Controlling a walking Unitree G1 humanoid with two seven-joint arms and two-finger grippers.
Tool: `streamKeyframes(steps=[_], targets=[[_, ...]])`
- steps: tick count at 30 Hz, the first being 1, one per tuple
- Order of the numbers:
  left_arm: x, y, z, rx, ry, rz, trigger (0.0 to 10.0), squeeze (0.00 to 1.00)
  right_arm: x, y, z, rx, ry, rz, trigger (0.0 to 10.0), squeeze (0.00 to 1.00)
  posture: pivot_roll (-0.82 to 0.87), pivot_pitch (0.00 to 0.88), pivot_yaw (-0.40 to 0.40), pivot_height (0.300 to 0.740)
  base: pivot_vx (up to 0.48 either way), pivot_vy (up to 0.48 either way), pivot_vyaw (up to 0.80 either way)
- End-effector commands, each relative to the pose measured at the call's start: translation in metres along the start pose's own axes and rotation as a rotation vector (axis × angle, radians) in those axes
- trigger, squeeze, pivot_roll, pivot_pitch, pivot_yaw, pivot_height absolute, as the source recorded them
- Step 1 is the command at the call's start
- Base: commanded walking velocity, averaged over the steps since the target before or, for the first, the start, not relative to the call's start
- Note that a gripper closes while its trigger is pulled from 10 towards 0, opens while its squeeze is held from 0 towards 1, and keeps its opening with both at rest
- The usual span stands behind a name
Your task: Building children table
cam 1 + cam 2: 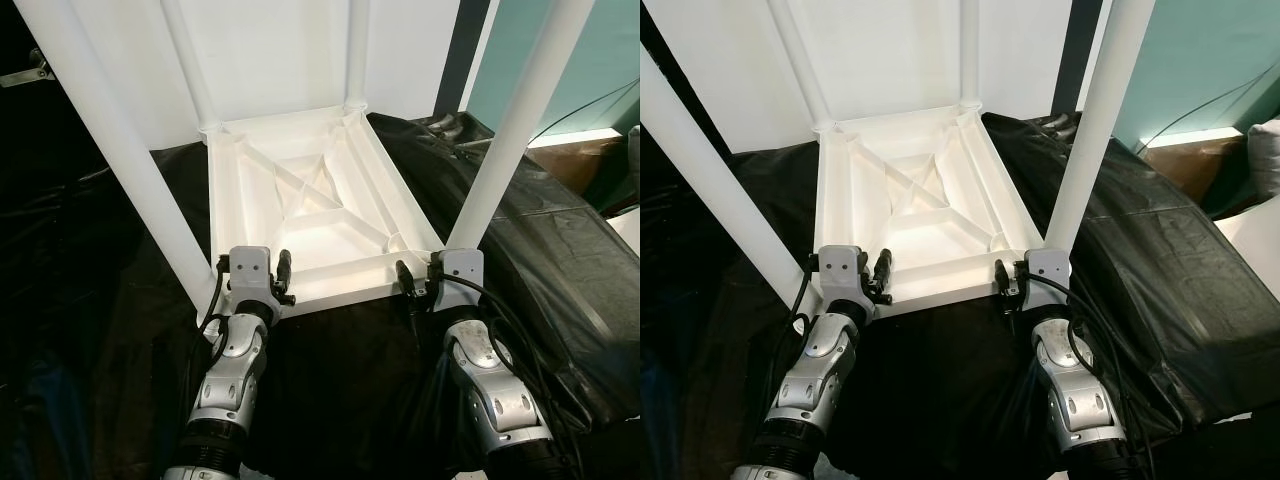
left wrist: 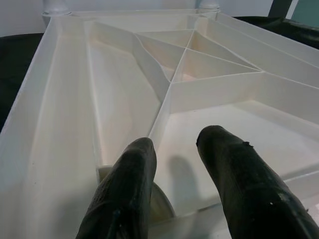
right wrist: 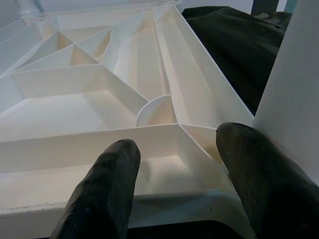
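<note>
Left eye view: your left gripper [image 1: 281, 277] and right gripper [image 1: 411, 283], fingers parted, met the near edge of the upturned white tabletop [image 1: 305, 205] at frame centre, on black sheeting [image 1: 540, 240]. Four legs [image 1: 110, 140] rose upward. Left wrist view: parted fingers [image 2: 124, 194] hovered over ribs.

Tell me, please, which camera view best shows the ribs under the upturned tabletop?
The left eye view: the whole ribbed underside of the tabletop lies in frame, between four legs. Each wrist view shows a close part of the ribs beyond its black fingers.
</note>
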State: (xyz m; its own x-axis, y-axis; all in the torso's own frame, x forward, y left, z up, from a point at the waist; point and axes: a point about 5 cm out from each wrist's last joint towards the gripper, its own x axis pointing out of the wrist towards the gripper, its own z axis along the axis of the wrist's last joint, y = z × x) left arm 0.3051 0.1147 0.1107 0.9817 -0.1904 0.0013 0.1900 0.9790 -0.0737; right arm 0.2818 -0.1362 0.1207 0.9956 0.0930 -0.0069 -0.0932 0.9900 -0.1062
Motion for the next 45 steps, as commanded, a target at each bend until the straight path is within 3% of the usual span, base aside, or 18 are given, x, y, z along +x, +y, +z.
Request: streamKeyframes(steps=[1,5,7,12,13,14,16,17,20,21,23,26,27,31,36,39,45], targets=[[-0.001,0.002,-0.007,-0.01,0.032,0.012,10.0,0.0,-0.003,-0.003,-0.004,0.009,0.039,-0.016,10.0,0.0,-0.05,0.021,0.013,0.74,0.0,0.0,0.0],[-0.005,-0.002,0.012,-0.076,-0.091,-0.05,10.0,0.0,-0.005,-0.003,-0.003,0.008,0.048,-0.011,10.0,0.0,-0.05,0.023,0.013,0.74,0.0,0.0,0.0],[-0.018,-0.006,0.026,-0.121,-0.174,-0.168,10.0,0.04,-0.007,-0.003,-0.001,0.002,0.045,-0.008,10.0,0.0,-0.04,0.025,0.011,0.74,0.0,0.0,0.0],[-0.031,-0.005,0.032,-0.124,-0.2,-0.272,10.0,0.08,-0.009,-0.004,0.0,-0.006,0.042,-0.006,10.0,0.0,-0.04,0.028,0.009,0.74,0.0,0.0,0.0],[-0.04,-0.003,0.031,-0.117,-0.189,-0.329,10.0,0.18,-0.01,-0.004,0.0,-0.008,0.042,-0.006,10.0,0.0,-0.03,0.029,0.008,0.74,0.0,0.0,0.0],[-0.049,0.0,0.028,-0.113,-0.16,-0.397,10.0,0.46,-0.01,-0.004,-0.001,-0.011,0.045,-0.005,10.0,0.0,-0.02,0.028,0.005,0.74,0.0,0.0,0.0],[-0.049,0.0,0.028,-0.113,-0.16,-0.397,10.0,0.46,-0.01,-0.004,-0.001,-0.011,0.045,-0.005,10.0,0.0,-0.02,0.028,0.005,0.74,0.0,0.0,0.0],[-0.06,0.002,0.022,-0.103,-0.108,-0.508,10.0,0.65,-0.008,-0.003,0.0,-0.015,0.049,0.003,10.0,0.0,-0.01,0.028,0.002,0.74,0.0,0.0,0.0],[-0.062,0.0,0.02,-0.09,-0.092,-0.545,10.0,0.72,-0.007,-0.002,0.001,-0.016,0.049,0.009,10.0,0.0,-0.01,0.028,0.001,0.74,0.0,0.0,0.0],[-0.061,-0.003,0.019,-0.083,-0.083,-0.572,10.0,0.96,-0.005,-0.001,0.002,-0.017,0.048,0.014,10.0,0.0,-0.01,0.027,0.001,0.74,0.0,0.0,0.0],[-0.061,-0.008,0.018,-0.081,-0.074,-0.604,10.0,1.0,-0.004,0.0,0.004,-0.017,0.044,0.019,10.0,0.0,-0.01,0.027,0.001,0.74,0.0,0.0,0.0],[-0.058,-0.015,0.016,-0.06,-0.065,-0.646,10.0,1.0,-0.003,0.002,0.008,-0.015,0.035,0.025,10.0,0.0,-0.01,0.027,0.002,0.74,0.0,0.0,0.0],[-0.053,-0.019,0.013,-0.036,-0.051,-0.655,10.0,0.0,-0.003,0.002,0.01,-0.013,0.029,0.025,10.0,0.0,-0.02,0.027,0.005,0.74,0.0,0.0,0.0],[-0.048,-0.023,0.01,0.002,-0.026,-0.7,10.0,0.0,-0.005,0.002,0.012,-0.011,0.026,0.021,10.0,0.0,-0.04,0.028,0.011,0.74,0.0,0.0,0.0],[-0.047,-0.031,0.007,-0.003,0.023,-0.841,10.0,0.0,-0.005,0.001,0.013,-0.009,0.025,0.014,10.0,0.0,-0.05,0.027,0.01,0.74,0.0,0.0,0.0],[-0.049,-0.035,0.0,-0.034,0.086,-0.956,10.0,0.0,-0.005,0.001,0.015,-0.011,0.022,0.013,10.0,0.0,-0.06,0.025,0.009,0.74,0.0,0.0,0.0],[-0.054,-0.036,-0.013,0.007,0.201,-1.087,10.0,0.0,-0.003,-0.001,0.021,-0.014,0.011,0.012,10.0,0.0,-0.06,0.022,0.009,0.74,0.0,0.0,0.0]])
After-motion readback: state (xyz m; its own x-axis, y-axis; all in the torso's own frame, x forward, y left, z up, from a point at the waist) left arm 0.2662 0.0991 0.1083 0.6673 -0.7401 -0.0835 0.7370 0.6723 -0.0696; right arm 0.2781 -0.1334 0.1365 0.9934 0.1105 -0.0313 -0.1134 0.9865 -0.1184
